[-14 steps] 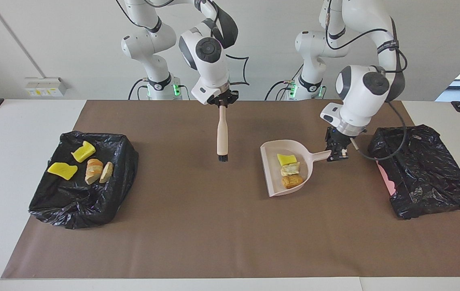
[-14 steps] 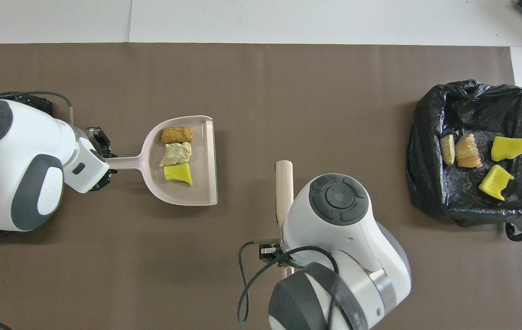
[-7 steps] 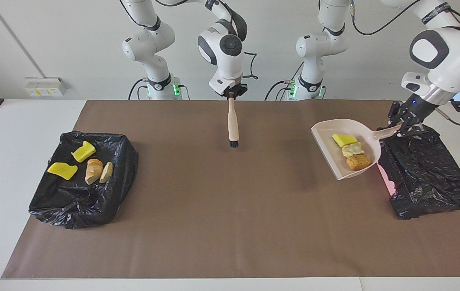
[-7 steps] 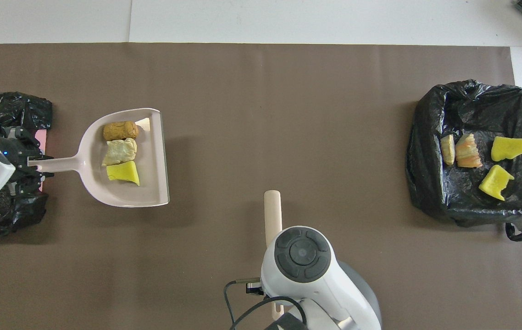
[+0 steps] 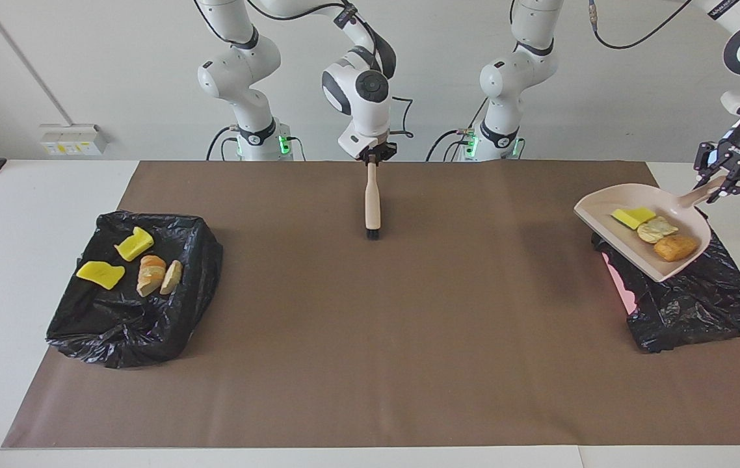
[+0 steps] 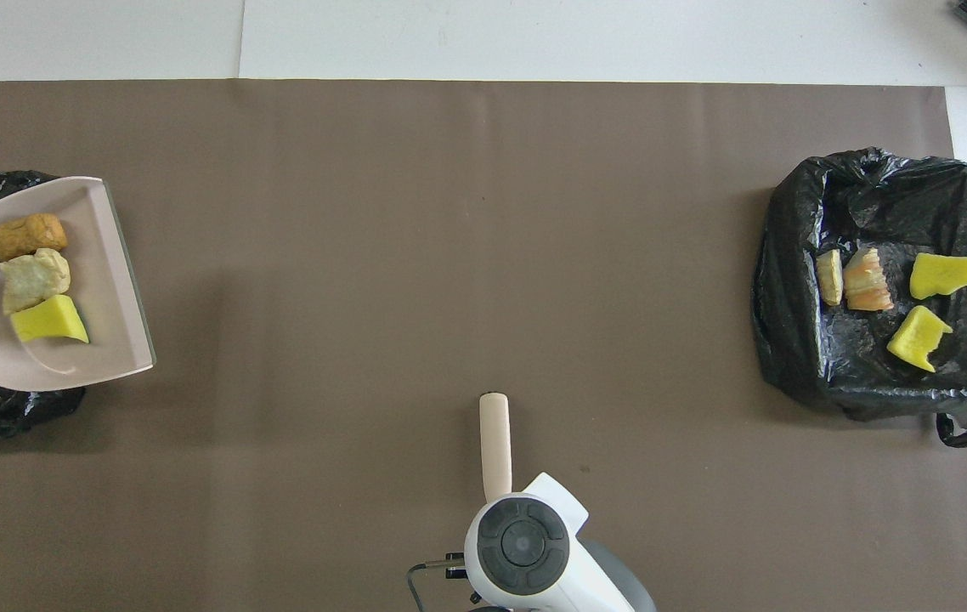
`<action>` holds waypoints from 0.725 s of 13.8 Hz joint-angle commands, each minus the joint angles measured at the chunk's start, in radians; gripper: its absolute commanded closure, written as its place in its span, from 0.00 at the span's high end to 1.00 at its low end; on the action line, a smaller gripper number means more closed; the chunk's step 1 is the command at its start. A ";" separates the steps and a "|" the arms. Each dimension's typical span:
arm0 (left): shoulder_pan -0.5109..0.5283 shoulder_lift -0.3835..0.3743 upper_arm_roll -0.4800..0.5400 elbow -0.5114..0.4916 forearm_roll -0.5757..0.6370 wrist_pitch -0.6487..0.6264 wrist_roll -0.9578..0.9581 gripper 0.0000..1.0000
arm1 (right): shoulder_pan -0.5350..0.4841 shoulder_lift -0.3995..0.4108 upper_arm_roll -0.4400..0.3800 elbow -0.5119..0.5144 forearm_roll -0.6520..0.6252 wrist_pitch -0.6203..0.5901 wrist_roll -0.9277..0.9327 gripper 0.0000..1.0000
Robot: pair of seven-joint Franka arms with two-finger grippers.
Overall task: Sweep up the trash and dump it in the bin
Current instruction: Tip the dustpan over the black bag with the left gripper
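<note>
Nearest the robots, the right gripper [image 5: 370,156] was held above the middle of the bench [image 5: 357,364], clenched on the handle of a beige hand brush [image 5: 373,201] that hung bristles down, apparently waiting. Toward the left arm's end, the left gripper [image 5: 727,177] was clamped on the handle of a pale pink dustpan [image 5: 610,242], raised over a black-lined bin [image 5: 701,305]. Three pieces of trash [image 5: 655,229] lay in the pan: a yellow chunk, a pale lump and an orange-brown lump. Sweeping was judged finished, since no scraps were seen on the brown mat [image 5: 370,364]; tipping the pan was judged the step left. Toward the right arm's end, a second black-lined bin [image 5: 116,338] held four more scraps [image 5: 139,263].
</note>
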 commanded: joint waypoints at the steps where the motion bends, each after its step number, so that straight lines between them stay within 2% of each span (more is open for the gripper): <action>1: 0.072 0.036 -0.001 0.066 0.042 0.033 -0.010 0.00 | 0.002 -0.012 0.002 -0.038 0.017 0.043 0.019 0.12; 2: 0.080 0.042 0.000 0.081 0.055 0.033 -0.008 0.00 | 0.002 -0.012 0.002 -0.037 0.017 0.043 0.008 0.46; 3: 0.092 0.050 0.000 0.087 0.078 0.039 -0.007 0.00 | 0.002 -0.008 0.002 -0.029 0.012 0.043 -0.001 0.99; 6: 0.083 0.091 -0.001 0.159 0.250 0.063 -0.007 0.00 | -0.016 -0.006 -0.004 0.015 -0.006 0.032 -0.029 1.00; 8: 0.058 0.137 -0.010 0.225 0.443 0.065 -0.013 0.00 | -0.068 -0.008 -0.007 0.056 -0.046 0.031 -0.029 1.00; 10: 0.020 0.145 -0.007 0.230 0.538 0.065 -0.043 0.00 | -0.122 -0.009 -0.007 0.098 -0.084 0.020 -0.031 1.00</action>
